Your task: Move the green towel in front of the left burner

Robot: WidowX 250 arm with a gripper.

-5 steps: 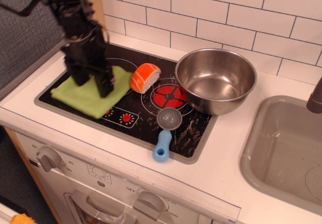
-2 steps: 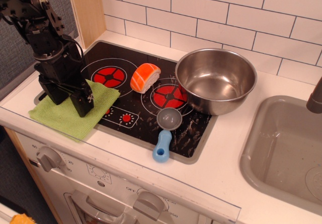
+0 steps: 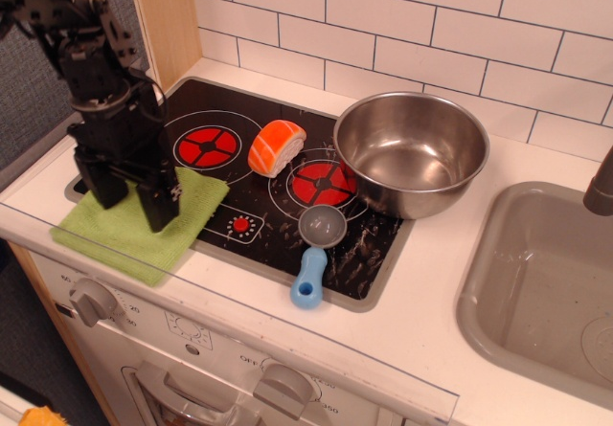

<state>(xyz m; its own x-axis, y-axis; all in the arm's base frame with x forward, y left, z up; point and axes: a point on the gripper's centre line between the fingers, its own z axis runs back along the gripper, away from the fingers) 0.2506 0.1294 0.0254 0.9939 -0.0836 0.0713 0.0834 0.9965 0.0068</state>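
The green towel (image 3: 144, 239) lies flat at the front left of the cooktop, overhanging onto the white counter, just in front of the left burner (image 3: 208, 145). My gripper (image 3: 132, 202) points straight down onto the towel, its two black fingers spread apart with their tips on or just above the cloth. I cannot tell whether the tips touch it. The part of the towel under the fingers is hidden.
An orange-and-white salmon sushi toy (image 3: 276, 146) sits between the burners. A steel bowl (image 3: 410, 152) covers part of the right burner (image 3: 322, 185). A blue-handled scoop (image 3: 313, 252) lies in front. A sink (image 3: 541, 287) is at right. A wooden panel (image 3: 168, 19) stands behind the arm.
The towel slid from over the left burner toward the front left, uncovering the burner. My gripper moved with it, then shifted slightly right while the towel settled.
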